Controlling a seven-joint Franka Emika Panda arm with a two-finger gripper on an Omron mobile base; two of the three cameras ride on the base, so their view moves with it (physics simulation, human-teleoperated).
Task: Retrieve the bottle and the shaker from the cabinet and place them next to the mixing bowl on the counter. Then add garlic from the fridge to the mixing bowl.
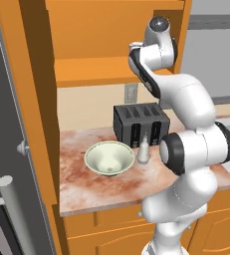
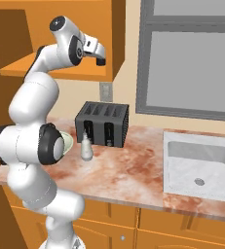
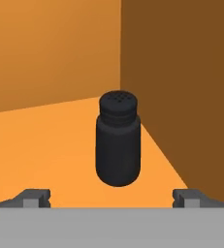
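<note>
You are lining your spread, empty fingers (image 3: 36,197) up on the black shaker (image 3: 118,140) inside the cabinet (image 3: 50,58), needing only to advance and clench.

White glossy arm (image 1: 191,107), rounded bulbous links, dark grey joint bands, grey cap on top joint, small dark fingertips (image 3: 33,197).

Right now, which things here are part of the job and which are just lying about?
Job: black shaker in the cabinet; white bottle by the mixing bowl; counter.
Lying about: toaster; sink.
</note>
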